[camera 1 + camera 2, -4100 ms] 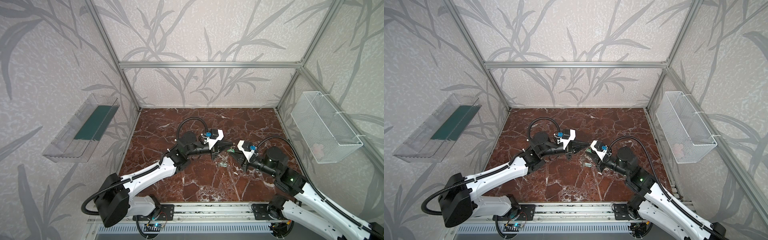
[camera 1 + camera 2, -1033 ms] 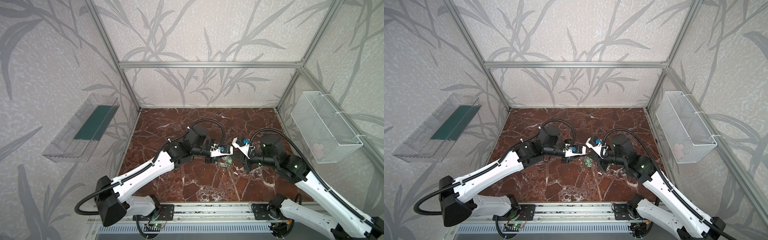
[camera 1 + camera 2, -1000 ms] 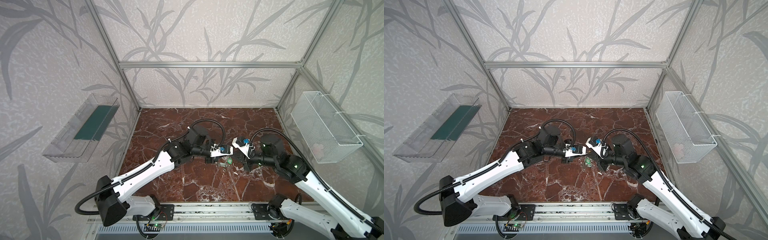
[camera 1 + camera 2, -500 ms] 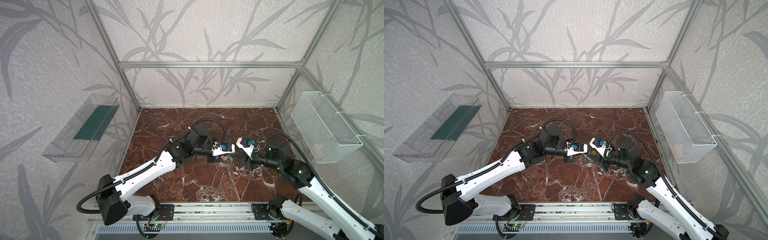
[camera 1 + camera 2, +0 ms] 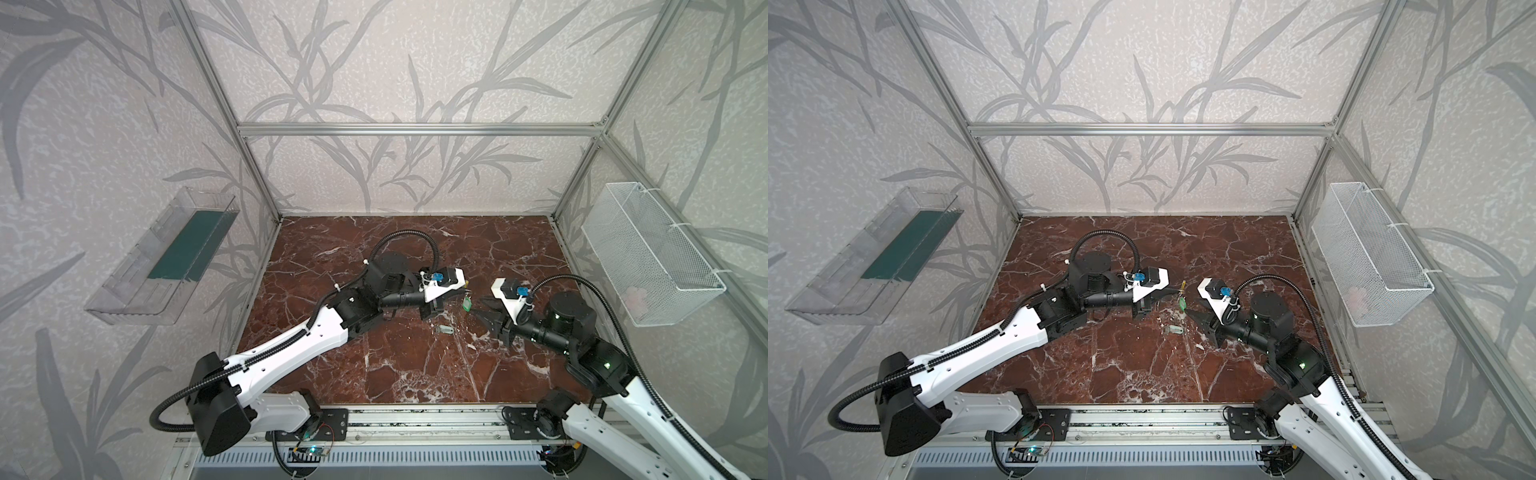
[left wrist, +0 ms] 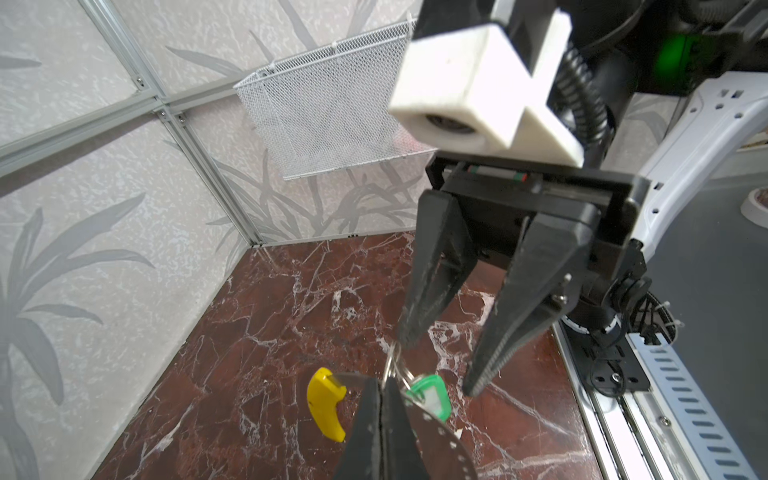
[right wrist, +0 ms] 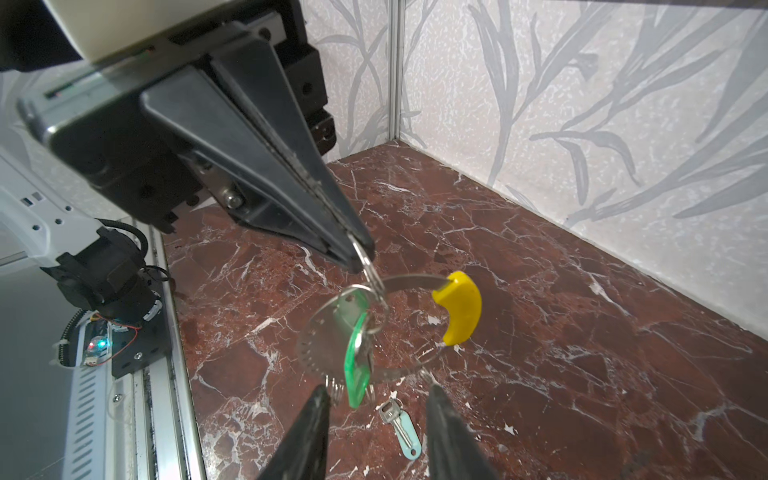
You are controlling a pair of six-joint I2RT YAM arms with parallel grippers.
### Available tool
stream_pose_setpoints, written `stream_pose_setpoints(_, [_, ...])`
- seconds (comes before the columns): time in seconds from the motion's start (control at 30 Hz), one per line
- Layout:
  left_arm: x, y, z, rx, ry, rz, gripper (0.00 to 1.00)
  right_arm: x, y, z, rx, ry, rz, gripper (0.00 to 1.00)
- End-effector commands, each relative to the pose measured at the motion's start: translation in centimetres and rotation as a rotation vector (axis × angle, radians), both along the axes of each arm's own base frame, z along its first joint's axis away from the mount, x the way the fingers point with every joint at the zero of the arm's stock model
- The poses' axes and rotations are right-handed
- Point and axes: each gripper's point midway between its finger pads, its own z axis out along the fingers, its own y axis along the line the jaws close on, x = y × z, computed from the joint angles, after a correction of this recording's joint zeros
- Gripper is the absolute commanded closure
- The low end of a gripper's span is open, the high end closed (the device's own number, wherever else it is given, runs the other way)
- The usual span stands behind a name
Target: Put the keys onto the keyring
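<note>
Left wrist view showed the left tool (image 6: 380, 388) with its black fingers pressed together on the top of the keyring (image 6: 440, 434), a thin grey band with a row of small holes that curved round to a bright yellow segment (image 6: 326, 409). A small wire ring (image 6: 392, 365) stood right at the tips, and beside it hung the green-tagged key (image 6: 428, 395), its tag bright green around a whitish window. Facing it, the right tool (image 6: 438, 368) had its fingers spread and gripped nothing, with one tip just beside the wire ring. Right wrist view showed the hoop hanging clear of the red marble counter (image 7: 582, 332), with the green tag edge-on across it and grey metal behind the tag. The right tool's fingers (image 7: 311, 436) stood apart close under the hoop. A second key (image 7: 399, 428) lay flat on the counter below, a silver blade on a pale blue-green tag. In both top views the keyring hung between the two tools near the counter's middle, where only its yellow spot (image 5: 466, 284) and the green tag (image 5: 1182, 304) could be made out. The second key (image 5: 446, 329) lay on the counter near it, towards the front rail.
</note>
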Motion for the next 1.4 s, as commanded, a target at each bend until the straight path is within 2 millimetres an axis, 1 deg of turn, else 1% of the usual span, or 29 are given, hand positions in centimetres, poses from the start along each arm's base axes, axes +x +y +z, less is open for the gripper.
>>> stream_pose_setpoints(0.0, [-0.1,0.4,2.1,-0.080,-0.009,0.014,1.00,0.1,0.9,1.5,0.060,-0.023,0.035,0.61])
stream_pose_setpoints(0.2, [-0.2,0.5,2.4,-0.100,0.000,0.019,1.00,0.9,1.4,2.0,0.075,-0.039,0.033,0.62])
stream_pose_setpoints(0.3, [-0.3,0.5,2.6,-0.111,0.000,0.018,1.00,1.2,1.5,2.0,0.074,-0.044,0.033,0.69])
stream_pose_setpoints(0.43, [-0.4,0.5,2.8,-0.127,0.009,0.011,1.00,1.3,1.5,1.5,0.055,-0.038,0.027,0.84])
stream_pose_setpoints(0.5, [-0.6,0.5,2.8,-0.131,0.015,0.003,1.00,1.3,1.4,1.3,0.049,-0.039,0.026,0.88])
stream_pose_setpoints(0.67, [-1.1,0.5,3.2,-0.161,0.029,-0.029,1.00,1.2,1.3,1.1,0.034,-0.044,0.026,0.94])
stream_pose_setpoints(0.8, [-2.0,0.4,3.0,-0.169,0.059,-0.092,1.00,0.5,1.6,1.4,0.028,-0.049,0.071,1.00])
stream_pose_setpoints(0.93, [-2.5,0.4,1.8,-0.124,0.084,-0.127,1.00,-0.1,1.8,1.9,0.019,-0.038,0.114,1.00])
stream_pose_setpoints(1.07, [-2.8,0.4,1.2,-0.101,0.092,-0.142,1.00,-0.6,1.8,2.6,0.019,-0.035,0.131,1.00])
stream_pose_setpoints(1.27, [-3.0,0.5,0.7,-0.088,0.094,-0.153,1.00,-1.1,2.0,3.0,0.015,-0.010,0.162,1.00])
stream_pose_setpoints(1.37, [-2.9,0.5,0.7,-0.087,0.085,-0.146,1.00,-1.2,2.2,2.7,0.006,0.016,0.175,1.00])
